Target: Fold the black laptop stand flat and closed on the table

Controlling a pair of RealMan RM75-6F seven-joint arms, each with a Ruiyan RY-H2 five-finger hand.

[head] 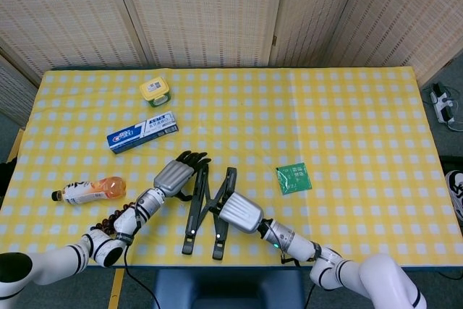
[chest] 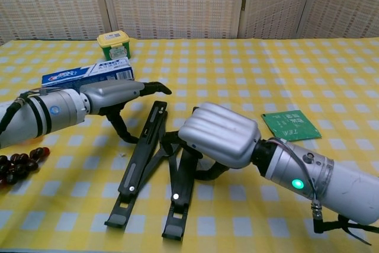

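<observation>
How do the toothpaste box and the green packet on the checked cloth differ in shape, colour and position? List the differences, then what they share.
The toothpaste box is long, narrow and blue and white; the green packet is small, flat and nearly square. The toothpaste box lies left of the black laptop stand, further back on the table; the green packet lies to the stand's right. Both rest untouched on the yellow checked tablecloth, turned at a slant to its squares.
</observation>
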